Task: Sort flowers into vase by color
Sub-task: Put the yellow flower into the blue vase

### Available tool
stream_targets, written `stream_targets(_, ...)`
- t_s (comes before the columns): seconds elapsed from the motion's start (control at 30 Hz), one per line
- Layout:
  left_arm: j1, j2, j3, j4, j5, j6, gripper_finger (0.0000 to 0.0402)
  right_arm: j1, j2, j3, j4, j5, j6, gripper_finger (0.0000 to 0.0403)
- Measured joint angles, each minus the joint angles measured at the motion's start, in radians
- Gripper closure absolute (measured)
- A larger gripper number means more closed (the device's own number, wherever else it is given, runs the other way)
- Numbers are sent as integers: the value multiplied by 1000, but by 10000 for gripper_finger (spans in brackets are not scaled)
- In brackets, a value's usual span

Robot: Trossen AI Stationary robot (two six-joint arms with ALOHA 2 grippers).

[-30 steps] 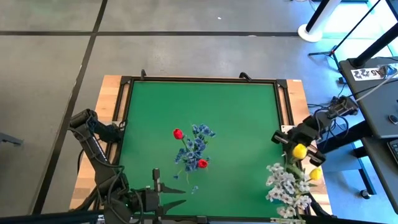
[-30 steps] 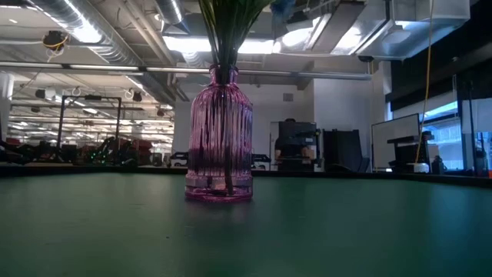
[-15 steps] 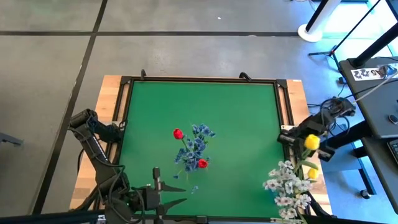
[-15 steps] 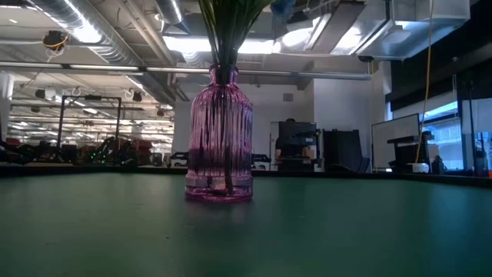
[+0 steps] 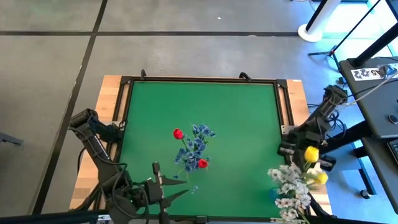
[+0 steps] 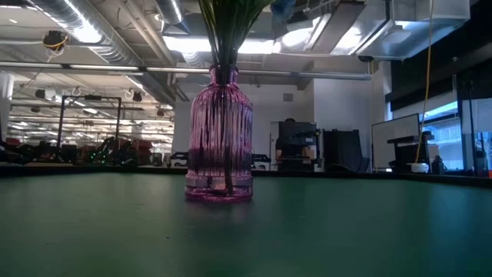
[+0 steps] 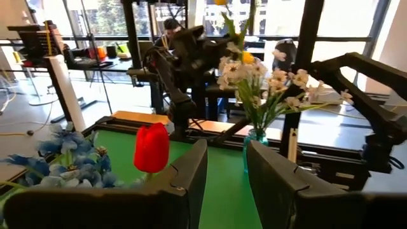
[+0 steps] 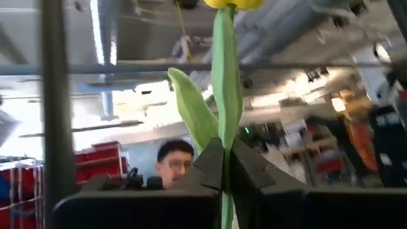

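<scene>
A purple ribbed vase (image 6: 219, 138) stands at mid-table with red tulips (image 5: 178, 133) and blue blossoms (image 5: 198, 144) in it. At the near right corner a teal vase (image 7: 254, 137) holds whitish blossoms (image 5: 289, 186) and a yellow tulip (image 5: 320, 177). My right gripper (image 5: 303, 149) is at the table's right edge, above that vase, shut on another yellow tulip (image 5: 311, 154). My left gripper (image 5: 180, 185) hovers open and empty near the front edge, pointing toward the teal vase; a red tulip (image 7: 151, 147) shows just beyond its fingers. My right gripper pinches the yellow tulip's green stem (image 8: 224, 137) between its two fingertips, just below the leaf (image 8: 191, 108). The stem runs on past the fingertips to the bud (image 8: 232, 3). The tulip is lifted clear of table and vases.
The green table top (image 5: 236, 112) has a black frame with wooden boards (image 5: 297, 99) at either side. A desk with gear (image 5: 379, 68) stands beyond the right edge. In the right wrist view a person (image 8: 175, 162) sits in the room behind.
My right arm has swung about at the table's right edge and its wrist has turned. The yellow tulip in its hold went a little toward the right edge, then toward the near edge, closer to the whitish blossoms. My left gripper has turned slightly.
</scene>
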Motion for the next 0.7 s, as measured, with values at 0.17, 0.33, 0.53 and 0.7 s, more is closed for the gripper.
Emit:
stream_targets(0.17, 25, 0, 0, 0, -1, 0, 294, 58, 39, 0, -2, 197, -21, 398)
stream_targets(0.33, 40, 0, 0, 0, 2, -2, 294, 115, 114, 0, 31, 206, -104, 393)
stream_targets(0.53, 39, 0, 0, 0, 13, -4, 294, 206, 213, 0, 101, 206, -232, 395)
stream_targets(0.7, 28, 0, 0, -1, 16, -27, 294, 251, 272, 0, 102, 207, -264, 398)
